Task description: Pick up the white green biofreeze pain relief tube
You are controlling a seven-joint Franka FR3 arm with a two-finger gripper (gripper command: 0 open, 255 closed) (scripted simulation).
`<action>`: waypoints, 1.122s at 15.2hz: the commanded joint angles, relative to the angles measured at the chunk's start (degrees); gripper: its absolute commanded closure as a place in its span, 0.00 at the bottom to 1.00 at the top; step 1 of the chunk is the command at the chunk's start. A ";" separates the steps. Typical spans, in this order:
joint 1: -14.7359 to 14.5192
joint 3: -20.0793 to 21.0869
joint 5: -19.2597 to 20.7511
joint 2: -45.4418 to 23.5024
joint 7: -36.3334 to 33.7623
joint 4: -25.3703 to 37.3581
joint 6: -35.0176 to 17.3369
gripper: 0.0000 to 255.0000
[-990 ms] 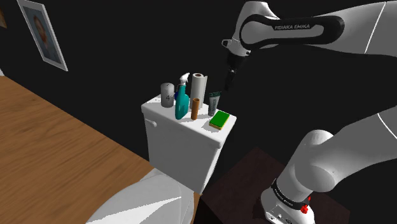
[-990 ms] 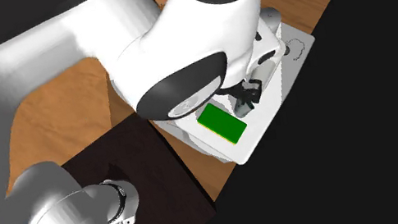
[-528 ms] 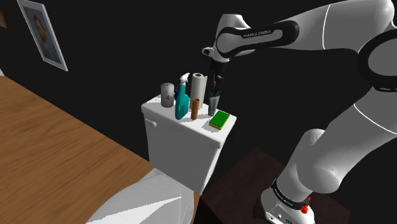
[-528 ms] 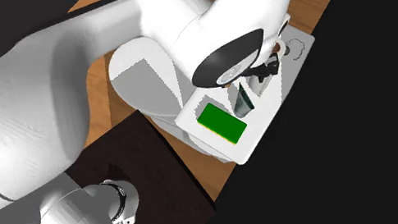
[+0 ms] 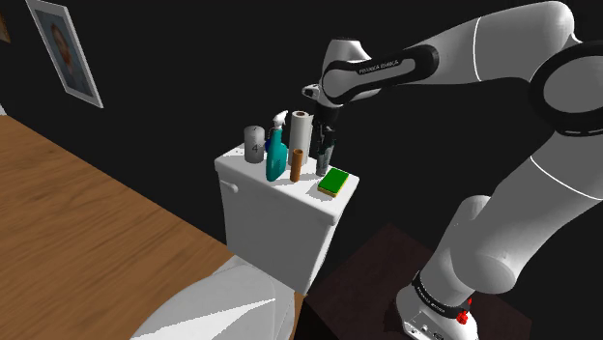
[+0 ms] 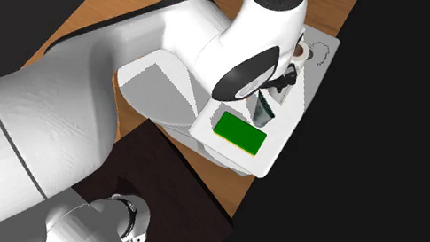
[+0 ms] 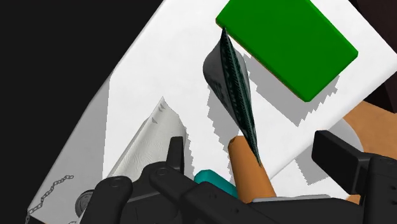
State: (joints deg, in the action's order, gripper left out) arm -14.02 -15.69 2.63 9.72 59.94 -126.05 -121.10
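1. The tube (image 5: 324, 162) stands upright on the white lid (image 5: 233, 157) of a toilet tank, toward the lid's end on the shoulder view's right, with its flat crimped end pointing up
2. From the wrist view the tube (image 7: 230, 79) is dark green with a fine pattern and has a pale grey side; its base rests on the lid (image 7: 159, 83)
3. The black gripper (image 5: 326, 138) hangs directly above the tube, pointing down at it from the white arm (image 5: 502, 58)
4. In the wrist view the gripper (image 7: 254, 153) is spread wide: its fingers (image 7: 175, 156) stand apart on either side of the crimped end and neither touches it, so nothing is grasped
5. A flat green block (image 5: 334, 181) lies just beside the tube, nearer and toward the shoulder view's right
6. A brown cylinder (image 5: 297, 164) stands just beside the tube on the shoulder view's left, then a teal spray bottle (image 5: 275, 156), and farther left a grey cylinder (image 5: 254, 143)
7. A white roll (image 5: 301, 127) stands upright behind the brown cylinder, at the far edge of the lid
8. From above, in the second exterior view, the tube (image 6: 263, 109) sits beside the green block (image 6: 239, 132) under the arm's wrist
9. The arm's dark stand (image 5: 367, 280) sits on a wooden floor (image 5: 77, 222), near the tank; a framed picture (image 5: 66, 48) hangs at the shoulder view's upper left, and a black area lies behind the tank
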 commanded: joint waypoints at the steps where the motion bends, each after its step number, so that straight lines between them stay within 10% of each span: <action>1: 0.05 -0.10 -0.03 -0.16 0.15 -0.55 -0.75 0.00; 2: 0.04 -0.06 0.01 -0.04 0.09 -0.66 -0.73 1.00; 17: 0.02 0.15 0.22 1.14 -0.09 2.85 3.92 1.00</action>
State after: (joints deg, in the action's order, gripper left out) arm -13.99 -15.59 2.83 10.73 59.90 -123.78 -117.90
